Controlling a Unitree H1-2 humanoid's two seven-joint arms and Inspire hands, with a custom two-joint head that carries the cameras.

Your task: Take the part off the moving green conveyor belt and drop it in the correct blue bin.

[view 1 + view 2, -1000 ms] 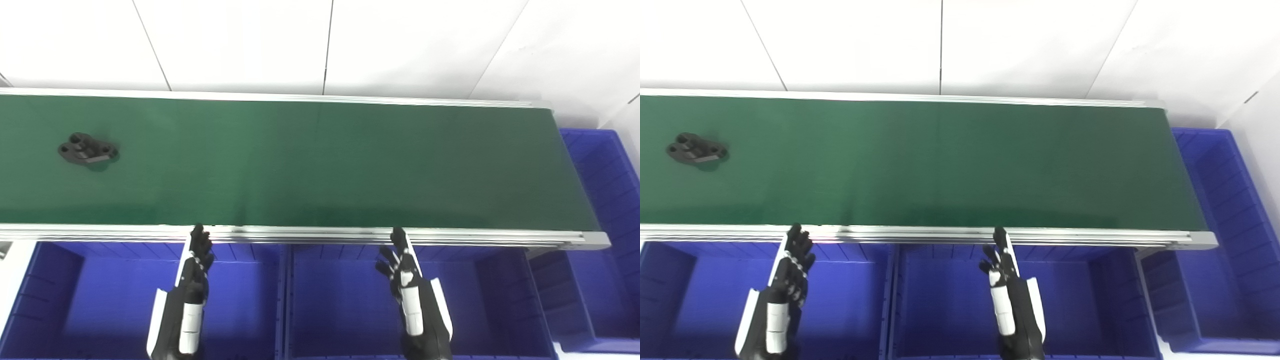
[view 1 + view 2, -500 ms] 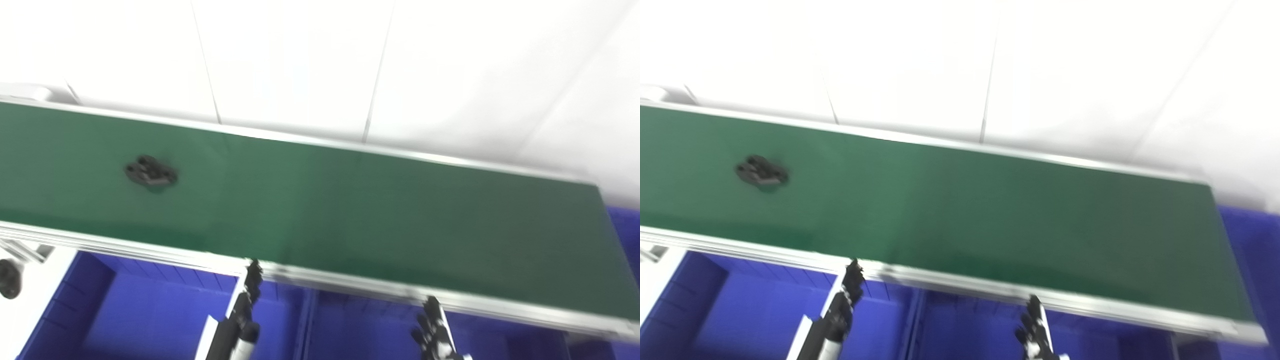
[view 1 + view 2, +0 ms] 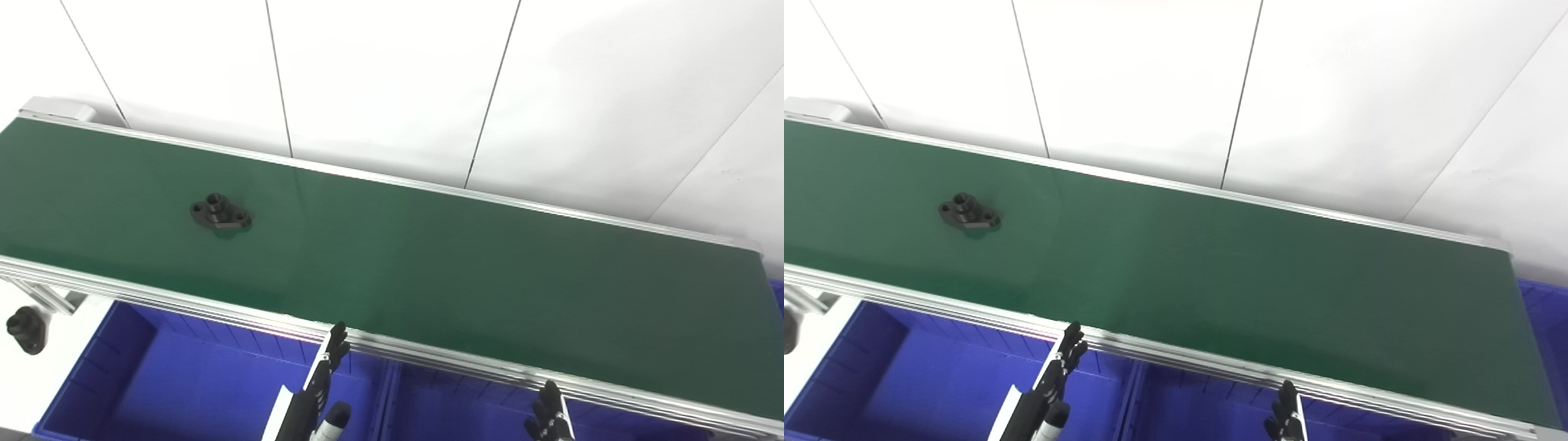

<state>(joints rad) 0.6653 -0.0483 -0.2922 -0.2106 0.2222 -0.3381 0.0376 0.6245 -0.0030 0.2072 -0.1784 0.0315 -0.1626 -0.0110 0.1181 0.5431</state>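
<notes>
**Part in approach along the belt; both hands waiting at the near rail**

The view had swung left and tilted since a second earlier, so the belt ran on a slant; this was a movement of the head cameras, not of the conveyor. Against that shift, the part, a black flanged piece with a raised boss and holes, appeared to have travelled rightward along the belt, though the camera motion made the amount hard to judge. It lay flat on the green surface, well apart from either hand and nearer the left one.

The left hand hung over the left bin, fingers extended and apart, tips just beside the near rail, holding nothing. The right hand was cut off at the bottom edge; only its fingertips showed over the middle bin, and whether it was spread or closed could not be told.

Judged from this layout, the pick had not begun. The left hand seemed better placed to meet the part, and timing the reach to a moving target looked the main difficulty.
</notes>
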